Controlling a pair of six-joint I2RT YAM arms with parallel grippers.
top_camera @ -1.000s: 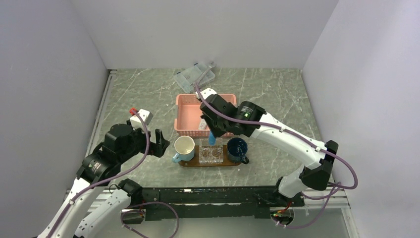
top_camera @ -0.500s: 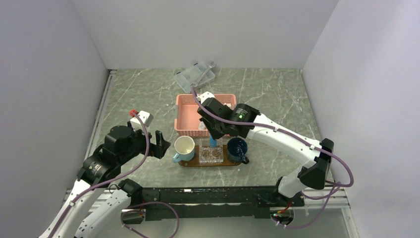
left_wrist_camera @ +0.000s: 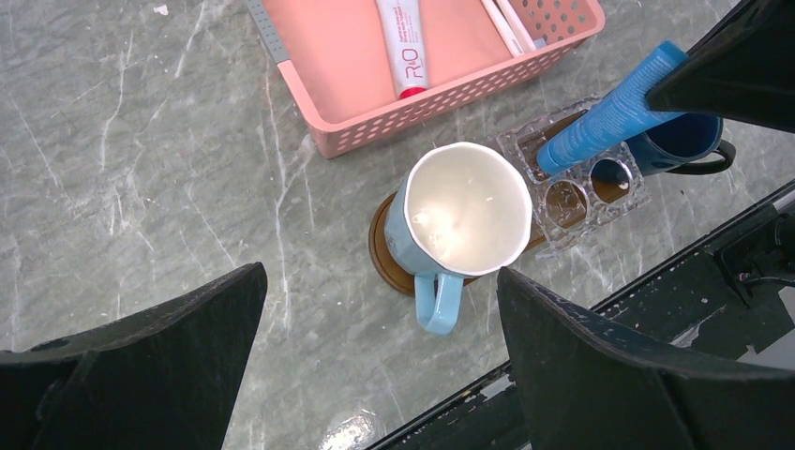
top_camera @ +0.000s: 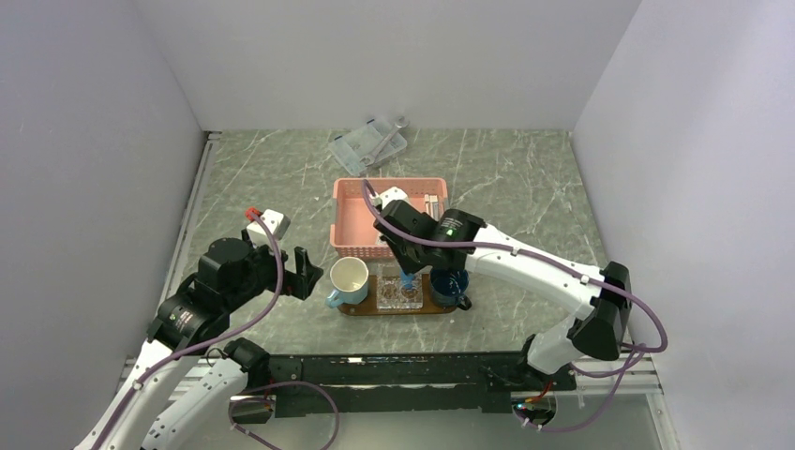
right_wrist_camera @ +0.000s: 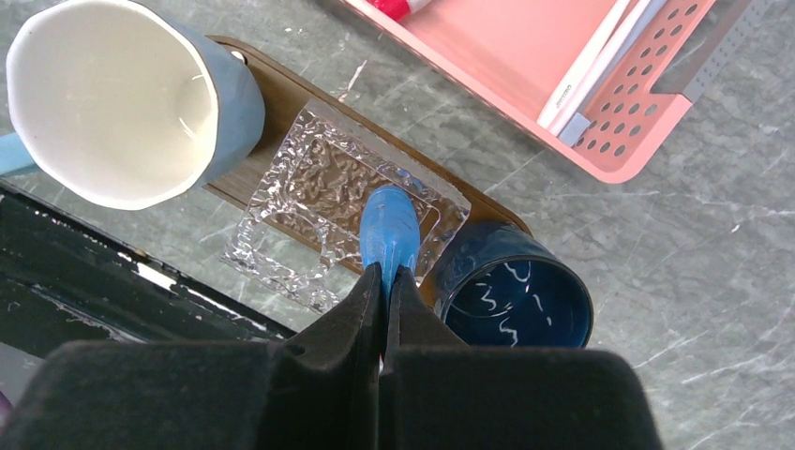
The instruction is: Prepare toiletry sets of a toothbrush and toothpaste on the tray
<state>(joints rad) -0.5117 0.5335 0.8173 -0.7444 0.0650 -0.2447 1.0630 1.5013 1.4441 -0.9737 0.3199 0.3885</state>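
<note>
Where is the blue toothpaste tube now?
The right gripper holds the tube at the centre of the right wrist view, over the clear holder on the tray, between the pale mug and the dark mug.

Left mug (top_camera: 349,278), holder (top_camera: 400,293), right mug (top_camera: 456,286) on tray (top_camera: 370,306); basket (top_camera: 352,221) behind
</note>
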